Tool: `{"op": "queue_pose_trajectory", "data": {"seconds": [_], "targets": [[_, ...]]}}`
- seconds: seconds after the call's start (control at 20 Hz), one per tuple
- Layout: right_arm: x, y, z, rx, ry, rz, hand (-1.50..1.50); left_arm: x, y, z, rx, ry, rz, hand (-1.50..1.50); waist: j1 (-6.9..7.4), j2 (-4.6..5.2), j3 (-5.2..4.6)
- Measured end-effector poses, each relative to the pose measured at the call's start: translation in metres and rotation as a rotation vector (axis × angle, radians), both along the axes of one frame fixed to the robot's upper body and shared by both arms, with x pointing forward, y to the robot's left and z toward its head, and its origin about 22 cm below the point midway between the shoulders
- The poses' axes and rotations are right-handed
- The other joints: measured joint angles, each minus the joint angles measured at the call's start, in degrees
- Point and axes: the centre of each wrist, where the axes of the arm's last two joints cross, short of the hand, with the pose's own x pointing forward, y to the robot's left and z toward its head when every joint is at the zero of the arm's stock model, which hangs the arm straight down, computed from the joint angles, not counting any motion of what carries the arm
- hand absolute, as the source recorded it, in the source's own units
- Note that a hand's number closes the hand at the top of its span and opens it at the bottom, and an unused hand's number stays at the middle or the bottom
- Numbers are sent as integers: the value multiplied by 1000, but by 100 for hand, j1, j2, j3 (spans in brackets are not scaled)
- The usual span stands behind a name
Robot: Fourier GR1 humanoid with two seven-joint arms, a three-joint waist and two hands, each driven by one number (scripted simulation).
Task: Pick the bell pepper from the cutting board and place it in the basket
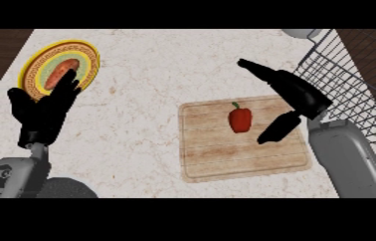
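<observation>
So the red bell pepper (240, 119) is sitting right of centre in the frame, on the upper middle part of the wooden cutting board (220, 160), green stem pointing toward the top of the picture. Nothing is touching it as far as I can see.

Just to its right is the right hand (297, 93), coming in from the grey forearm at the lower right edge. It's open: the fingers stretch straight out toward the upper left, above the board's top edge, and the thumb hangs down separately over the board, close beside the pepper but apart from it. So the pepper sits in the spread between thumb and fingers, with nothing curled round it.

Further right, along the right edge of the frame, is the wire basket (337, 70), dark mesh, running from the upper right corner downward. The board lies just beside it.

Everything rests on a pale marble-looking counter (161, 65).

Over at the left edge, the left hand (44, 110) is open, fingers up, resting. Its fingertips overlap a yellow-rimmed plate (33, 68) in the upper left, which has a reddish sausage-like piece of food (60, 74) on it.
</observation>
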Motion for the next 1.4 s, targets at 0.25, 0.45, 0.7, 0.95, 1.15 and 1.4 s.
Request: {"op": "queue_pose_trajectory", "data": {"seconds": [0.25,0.45,0.7,0.95,1.15,1.4], "targets": [[12,9,-25,-57,26,-6,-150,1,-1,-7,1,-6,-2,0,-2,-1,-2],[15,18,-38,-111,61,0,-150,3,2,3,10,-3,-2,0,-9,-5,-3],[23,17,-59,-162,83,5,-150,3,11,9,6,-5,3,0,-6,-4,-2],[25,14,-63,-162,82,17,-150,-1,11,-8,1,0,2,0,-19,-6,-3],[28,3,-62,-143,96,37,-150,-2,3,-3,4,1,4,0,-18,-8,-2],[24,0,-77,-111,105,79,-150,4,1,-4,3,-1,3,0,-25,-8,-2]]}}
